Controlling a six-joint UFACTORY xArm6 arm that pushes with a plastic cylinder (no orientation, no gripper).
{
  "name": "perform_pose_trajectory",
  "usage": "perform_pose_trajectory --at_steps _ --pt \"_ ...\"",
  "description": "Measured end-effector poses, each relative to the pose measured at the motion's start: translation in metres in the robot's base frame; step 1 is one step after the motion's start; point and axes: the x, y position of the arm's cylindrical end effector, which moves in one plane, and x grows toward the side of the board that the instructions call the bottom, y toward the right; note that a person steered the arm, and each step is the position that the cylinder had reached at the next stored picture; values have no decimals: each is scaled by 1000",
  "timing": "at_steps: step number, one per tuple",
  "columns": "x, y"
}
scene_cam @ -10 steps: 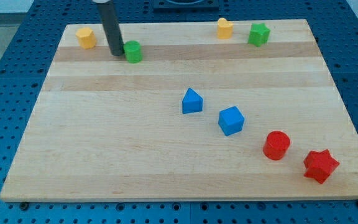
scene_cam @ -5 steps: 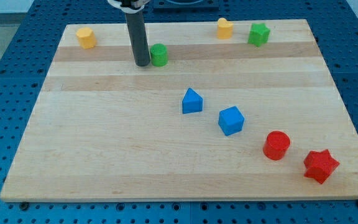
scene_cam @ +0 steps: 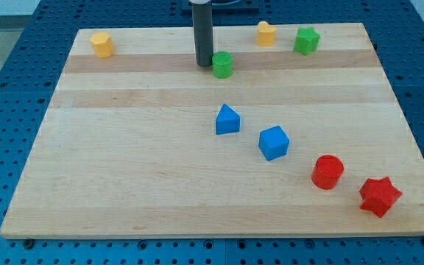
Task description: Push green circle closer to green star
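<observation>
My tip, no pincer, touching one green circle; one green star.

Green circle, green star, two blue blocks, red cylinder, red star

Rests on the wooden worktop with my tip touching the view's left side of the green circle. Sits well apart from the green star near the view's top right, with a yellow block just beside that star. Shows two blue blocks mid-board.
</observation>
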Motion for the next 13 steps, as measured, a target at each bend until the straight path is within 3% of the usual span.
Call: perform_pose_trajectory --at_steps 2,4,5,6,9,11,13 --pt "32 4" --pt "22 22" --pt "22 57" --pt "6 81" --pt "-51 79" --pt "-62 79" --pt "-20 94"
